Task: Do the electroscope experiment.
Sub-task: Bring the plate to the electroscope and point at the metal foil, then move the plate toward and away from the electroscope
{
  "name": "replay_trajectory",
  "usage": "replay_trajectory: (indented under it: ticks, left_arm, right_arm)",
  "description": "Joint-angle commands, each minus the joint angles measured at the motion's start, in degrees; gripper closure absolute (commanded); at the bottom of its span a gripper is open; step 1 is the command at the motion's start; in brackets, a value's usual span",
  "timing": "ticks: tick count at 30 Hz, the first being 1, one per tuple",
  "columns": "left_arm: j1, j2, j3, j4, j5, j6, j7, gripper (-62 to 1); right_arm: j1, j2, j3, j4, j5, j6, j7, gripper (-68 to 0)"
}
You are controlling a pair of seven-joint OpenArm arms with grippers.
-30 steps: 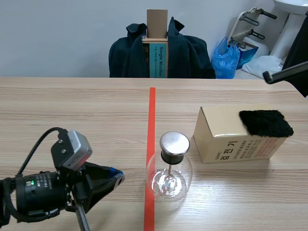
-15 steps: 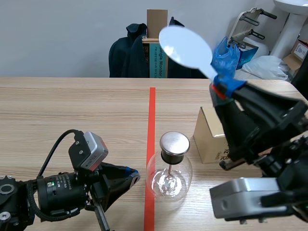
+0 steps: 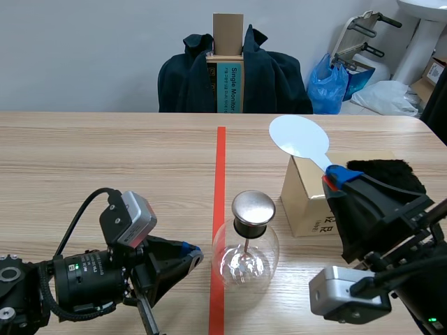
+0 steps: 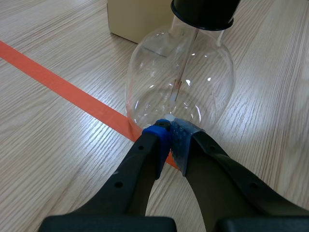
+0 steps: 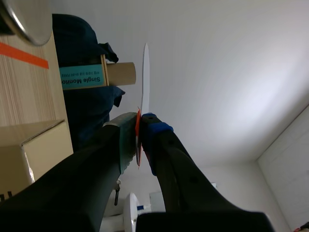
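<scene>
The electroscope, a clear glass flask (image 3: 246, 257) with a black collar and a round metal cap (image 3: 253, 206), stands on the orange tape line. My left gripper (image 3: 193, 256) is shut on nothing, low above the table, its tips (image 4: 169, 129) right at the flask's (image 4: 181, 82) lower wall. My right gripper (image 3: 339, 175) is shut on the stem of a white round paddle (image 3: 300, 137), held roughly flat to the right of the cap and above it. In the right wrist view the paddle (image 5: 145, 72) shows edge-on between the pads, with the metal cap (image 5: 26, 19) off to one side.
A cardboard box (image 3: 314, 192) lies right of the flask, with a black furry cloth (image 3: 394, 173) on its top, partly hidden by my right arm. Beyond the table's far edge a chair draped with a dark jacket (image 3: 234, 73) holds a box.
My right arm came into view with the paddle held high, then lowered it toward the box beside the flask. My left gripper slid closer to the flask early on, then kept still.
</scene>
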State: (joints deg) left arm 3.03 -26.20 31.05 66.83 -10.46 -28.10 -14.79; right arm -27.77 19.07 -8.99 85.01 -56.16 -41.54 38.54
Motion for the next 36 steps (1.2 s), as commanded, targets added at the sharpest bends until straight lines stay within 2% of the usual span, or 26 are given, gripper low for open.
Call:
replay_trajectory:
  ticks: [1,8,14,19,36]
  left_arm:
    - [0.0,0.0,-0.2,1.1,-0.4,0.1,-0.4,-2.7]
    - [0.0,0.0,-0.2,1.1,-0.4,0.5,-0.4,-2.7]
    - [0.0,0.0,-0.2,1.1,-0.4,0.5,-0.4,-2.7]
    - [0.0,0.0,-0.2,1.1,-0.4,0.5,-0.4,-2.7]
    - [0.0,0.0,-0.2,1.1,-0.4,0.5,-0.4,-2.7]
  right_arm:
    - [1.9,0.8,0.5,-0.6,0.1,-3.3,-1.1,-0.8]
    - [4.9,0.8,0.5,-6.2,-1.7,-3.3,-5.3,-0.8]
    - [5.1,0.8,0.5,-7.1,-2.4,-3.3,-4.9,-0.8]
    - [5.0,0.8,0.5,-7.1,-2.6,-3.0,-1.0,-0.8]
    - [4.6,0.8,0.5,-7.0,-2.6,-2.3,18.2,-0.8]
